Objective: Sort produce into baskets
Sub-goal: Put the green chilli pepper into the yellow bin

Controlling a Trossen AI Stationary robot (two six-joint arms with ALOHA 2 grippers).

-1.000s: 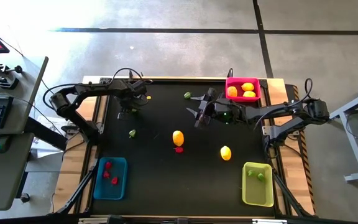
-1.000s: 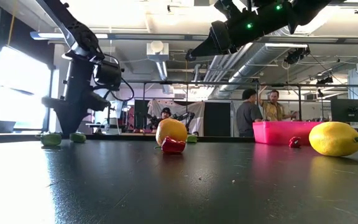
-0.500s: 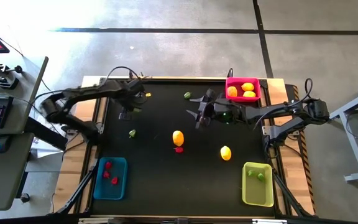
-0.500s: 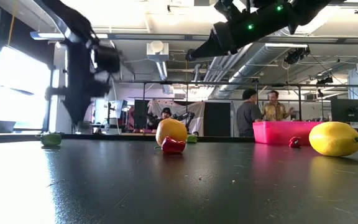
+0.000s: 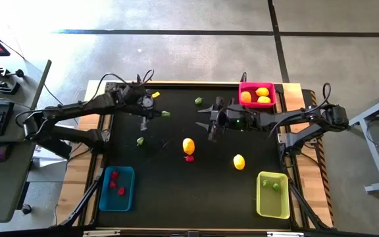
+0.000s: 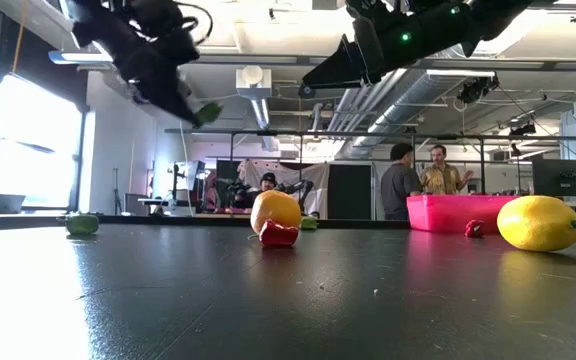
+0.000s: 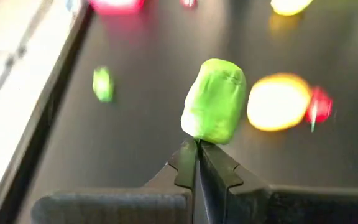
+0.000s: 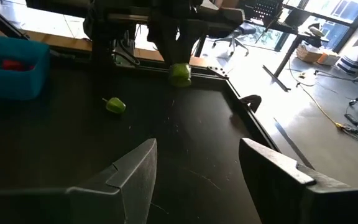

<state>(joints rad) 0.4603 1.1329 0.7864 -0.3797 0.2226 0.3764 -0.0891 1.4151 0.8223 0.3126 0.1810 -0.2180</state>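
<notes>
While aloft, left hand pinches lumpy green piece; right hand wide, empty.

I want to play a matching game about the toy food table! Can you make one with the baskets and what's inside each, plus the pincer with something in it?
Things:
1. pink basket
2. blue basket
3. yellow-green basket
4. left pincer

What it holds:
A. red pieces
B. one green piece, lifted off the table
C. yellow and orange pieces
D. green pieces, resting inside

Pairs: 1-C, 2-A, 3-D, 4-B
</notes>
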